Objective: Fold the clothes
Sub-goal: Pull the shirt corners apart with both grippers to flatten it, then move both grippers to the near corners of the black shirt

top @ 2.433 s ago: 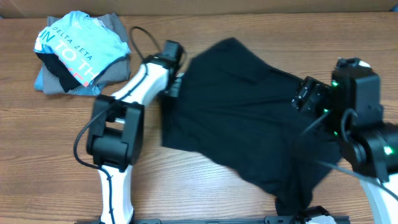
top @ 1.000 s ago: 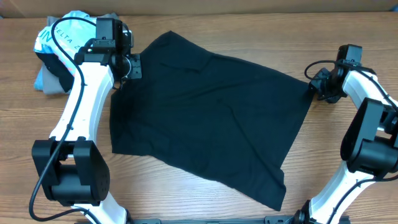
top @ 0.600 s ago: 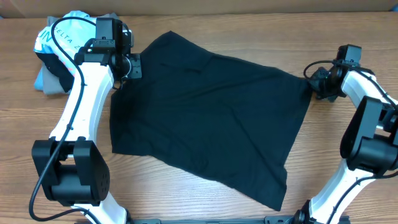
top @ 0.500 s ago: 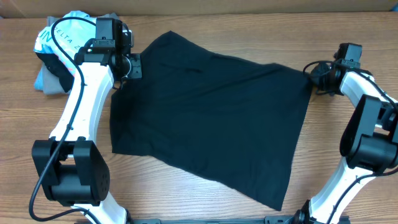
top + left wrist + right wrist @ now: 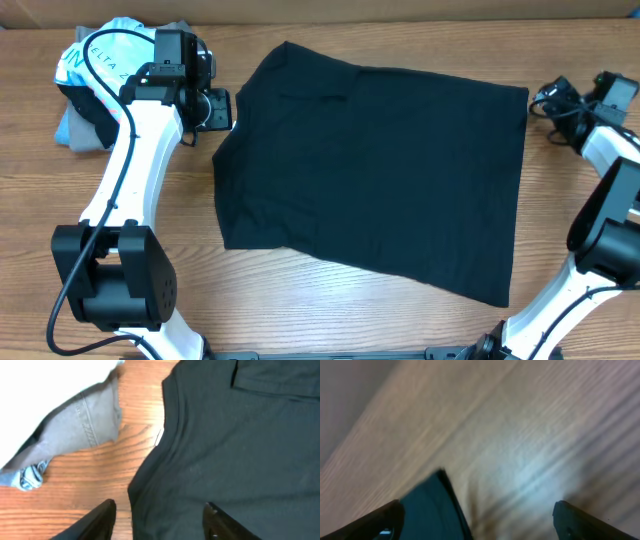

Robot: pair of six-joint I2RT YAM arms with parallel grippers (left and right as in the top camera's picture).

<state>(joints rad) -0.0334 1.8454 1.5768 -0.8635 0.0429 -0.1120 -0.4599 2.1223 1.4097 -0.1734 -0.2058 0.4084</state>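
Note:
The black shirt (image 5: 380, 170) lies spread flat in the middle of the table, its small white neck label (image 5: 159, 437) at the left edge. My left gripper (image 5: 222, 110) hovers at the shirt's upper left edge. In the left wrist view its jaws (image 5: 159, 506) stand open, with the shirt's edge (image 5: 240, 450) lying loose between them. My right gripper (image 5: 548, 100) sits just off the shirt's upper right corner. The blurred right wrist view shows it (image 5: 480, 510) wide open, the corner of the shirt (image 5: 427, 510) lying near its left finger, ungripped.
A pile with the light blue lettered tee (image 5: 110, 50) sits at the back left corner, behind my left arm. A grey garment (image 5: 80, 425) from that pile lies close to the shirt's left edge. Bare wood shows along the front of the table (image 5: 330, 310).
The shirt has slid right and flattened out. My right gripper moved right, let go of the corner and opened wide. The left jaws have opened further.

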